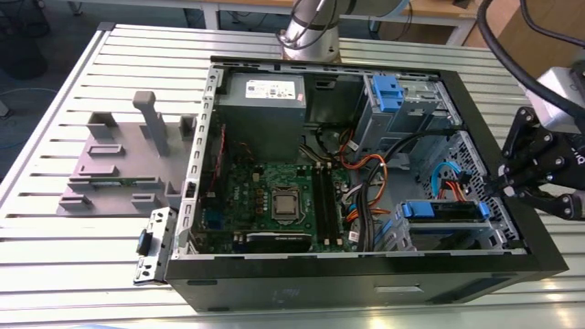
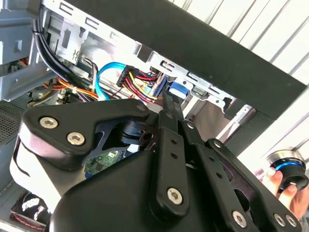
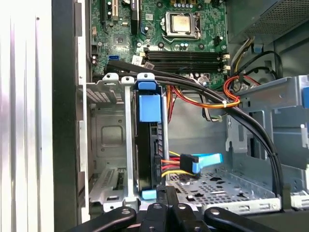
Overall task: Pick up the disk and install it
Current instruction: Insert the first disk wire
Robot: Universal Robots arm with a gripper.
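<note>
One risk: end effector (image 3: 161,209), shut near the edge of the disk (image 3: 148,145), which stands on edge in the drive cage (image 3: 108,145). Cable bundle (image 3: 193,166) just beside; skewed push could jam bracket or snag wires.

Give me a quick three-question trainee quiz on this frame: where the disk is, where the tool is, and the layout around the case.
1. True or false: the disk, in its blue bracket, sits in a drive cage inside the computer case.
2. Multiple choice: in the exterior view, the tool is nearest to: A the processor; B the power supply; C the disk.
3. Fill in: the grey stand lies on the table on the exterior view's ____ of the case.
Key: 1 true; 2 C; 3 left.
</note>
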